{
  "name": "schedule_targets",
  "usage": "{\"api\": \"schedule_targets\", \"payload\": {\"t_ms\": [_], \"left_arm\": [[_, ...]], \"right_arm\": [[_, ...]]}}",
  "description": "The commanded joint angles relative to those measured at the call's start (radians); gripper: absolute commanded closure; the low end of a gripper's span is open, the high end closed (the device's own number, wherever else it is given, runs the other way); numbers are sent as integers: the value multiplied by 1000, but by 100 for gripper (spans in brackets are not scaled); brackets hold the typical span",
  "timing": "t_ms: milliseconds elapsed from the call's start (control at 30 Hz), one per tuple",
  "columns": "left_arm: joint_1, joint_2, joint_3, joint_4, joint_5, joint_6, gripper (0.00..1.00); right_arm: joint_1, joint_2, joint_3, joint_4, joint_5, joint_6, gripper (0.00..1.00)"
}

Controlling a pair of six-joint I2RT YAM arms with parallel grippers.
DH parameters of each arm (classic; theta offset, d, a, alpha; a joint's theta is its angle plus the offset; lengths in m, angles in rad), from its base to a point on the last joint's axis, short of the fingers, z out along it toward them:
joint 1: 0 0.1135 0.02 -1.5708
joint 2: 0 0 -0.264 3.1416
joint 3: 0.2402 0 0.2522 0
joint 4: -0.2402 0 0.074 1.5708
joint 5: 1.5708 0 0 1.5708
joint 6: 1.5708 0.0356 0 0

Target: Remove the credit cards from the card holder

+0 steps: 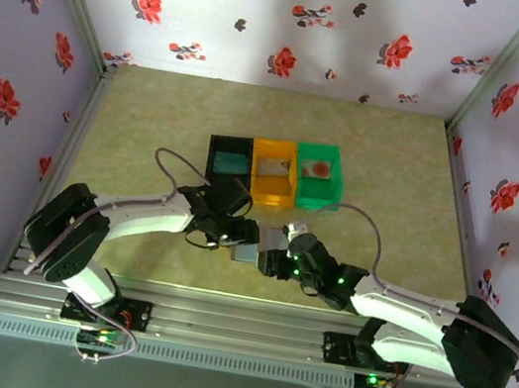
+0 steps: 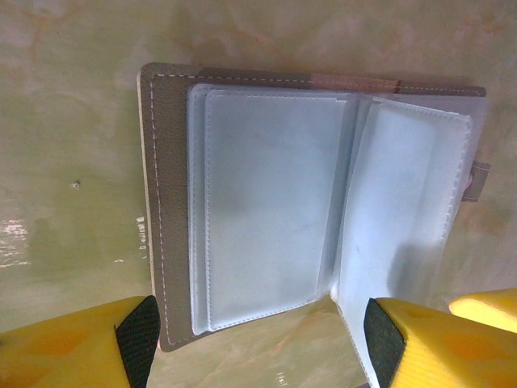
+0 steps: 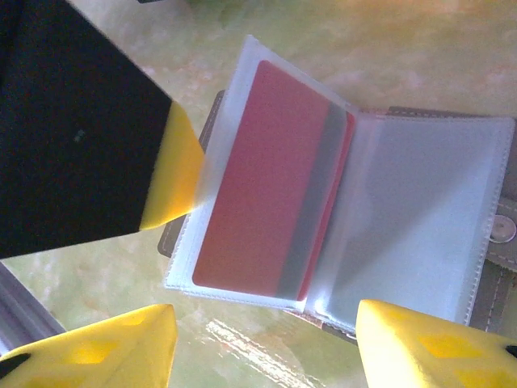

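The grey card holder (image 1: 247, 250) lies open on the table between both grippers. In the left wrist view its grey cover (image 2: 168, 202) carries clear sleeves (image 2: 275, 210) that look empty. In the right wrist view one raised sleeve holds a red card (image 3: 258, 194). My left gripper (image 2: 260, 343) is open, straddling the holder's near edge; its yellow fingertip (image 3: 174, 174) touches the raised sleeve. My right gripper (image 3: 266, 347) is open just short of the holder. A teal card (image 1: 232, 161), a grey card (image 1: 277, 167) and a pale red-blotted card (image 1: 319, 169) lie in the bins.
Black bin (image 1: 211, 171), orange bin (image 1: 269, 194) and green bin (image 1: 317, 199) stand in a row just behind the grippers. Flowered walls close in the table on three sides. The two arms nearly meet over the holder.
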Motion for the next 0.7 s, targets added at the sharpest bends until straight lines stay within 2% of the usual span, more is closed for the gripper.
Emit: {"api": "schedule_targets", "payload": {"t_ms": [0, 167, 433, 667], "left_arm": [[7, 11, 22, -23, 6, 1, 29], [7, 15, 17, -19, 6, 1, 28], [7, 30, 33, -16, 13, 3, 28], [7, 35, 29, -16, 13, 5, 29]], "right_arm": [[28, 8, -17, 15, 116, -76, 38], [52, 23, -45, 71, 158, -117, 38], [73, 40, -69, 146, 117, -150, 37], [99, 61, -74, 122, 131, -187, 35]]}}
